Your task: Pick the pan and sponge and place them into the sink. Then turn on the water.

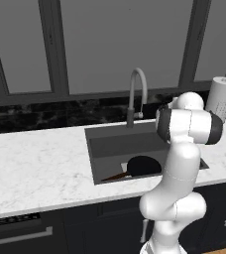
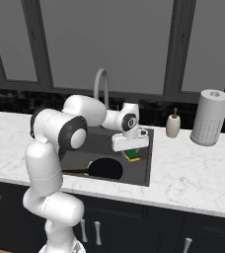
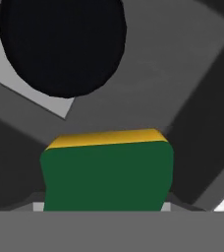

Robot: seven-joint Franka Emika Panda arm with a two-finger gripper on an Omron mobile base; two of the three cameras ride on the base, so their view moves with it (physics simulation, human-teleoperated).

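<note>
Using the sink as the landmark: the pan lies on its floor toward the left, handle poking further left. Right of the pan, over the sink's right part, the gripper hangs clamped on the sponge, green face toward the hand camera. The faucet rises behind the sink.

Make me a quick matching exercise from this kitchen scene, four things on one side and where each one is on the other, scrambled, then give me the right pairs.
Things:
1. pan
2. sponge
3. paper towel roll
4. soap dispenser

Places:
A. upright at the counter's far right
B. lying on the sink bottom
C. under the gripper, above the sink
D. on the counter between the sink and the paper towel roll

Pairs: 1-B, 2-C, 3-A, 4-D
</note>
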